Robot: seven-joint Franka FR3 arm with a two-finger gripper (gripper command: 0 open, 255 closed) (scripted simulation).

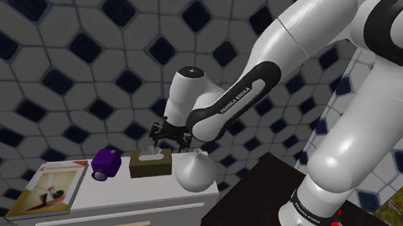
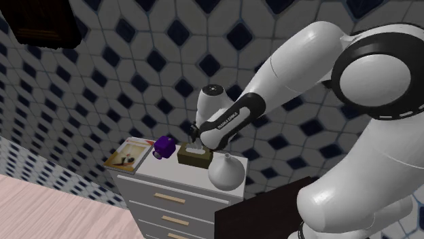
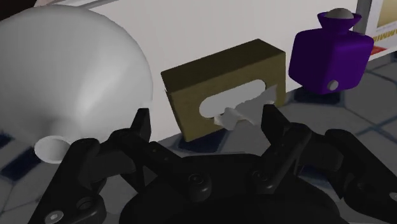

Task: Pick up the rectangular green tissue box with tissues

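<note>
Diamond-tiled walls back a drawer chest (image 1: 125, 190); shoulder view, the olive tissue box (image 1: 150, 165) sits beside a white vase (image 1: 193, 172). Second exterior view: pincer (image 2: 197, 144) poised above it. Wrist view: spread apart, bracketing the box (presumably aligned to descend).

You had a white dresser (image 1: 90, 217) against the tiled wall (image 1: 55, 61). On top, from the shoulder view's left, lay a book (image 1: 47, 188), then a purple bottle (image 1: 106, 162), and farther right a white vase (image 1: 193, 172).
</note>
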